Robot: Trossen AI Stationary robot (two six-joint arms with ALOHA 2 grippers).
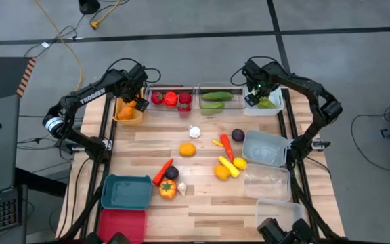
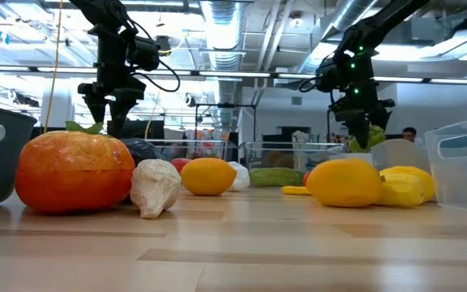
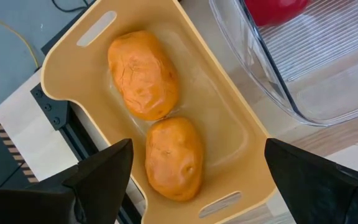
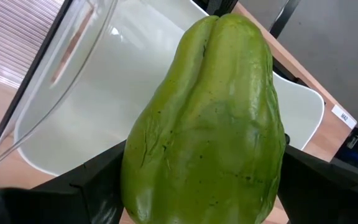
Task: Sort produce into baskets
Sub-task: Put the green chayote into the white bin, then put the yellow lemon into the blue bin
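My left gripper [image 1: 133,100] [image 3: 199,146] is open and empty above the orange-yellow bin [image 1: 122,116] at the table's far left. Two orange produce pieces [image 3: 143,73] [image 3: 174,158] lie on that bin's floor. My right gripper [image 1: 254,95] [image 4: 204,162] is shut on a green pear-shaped produce piece [image 4: 204,118] over the white bin [image 1: 271,110] at the far right. The low view shows the piece [image 2: 366,136] below the right gripper [image 2: 355,109]. More produce [image 1: 188,149] lies loose on the table's middle. My right gripper pinches the green piece between its two fingers, one on each of its broad lower sides [image 4: 132,180]. The fingers come from above, pointing down. The piece is lifted clear over the white bin, its narrow end pointing away from the wrist.
A clear bin with red produce [image 1: 171,99] and one with green produce [image 1: 215,100] stand between the two arms. Clear bins [image 1: 266,148] [image 1: 267,181] [image 1: 279,213] line the right edge. A teal bin [image 1: 126,192] and a red bin [image 1: 122,224] stand near left.
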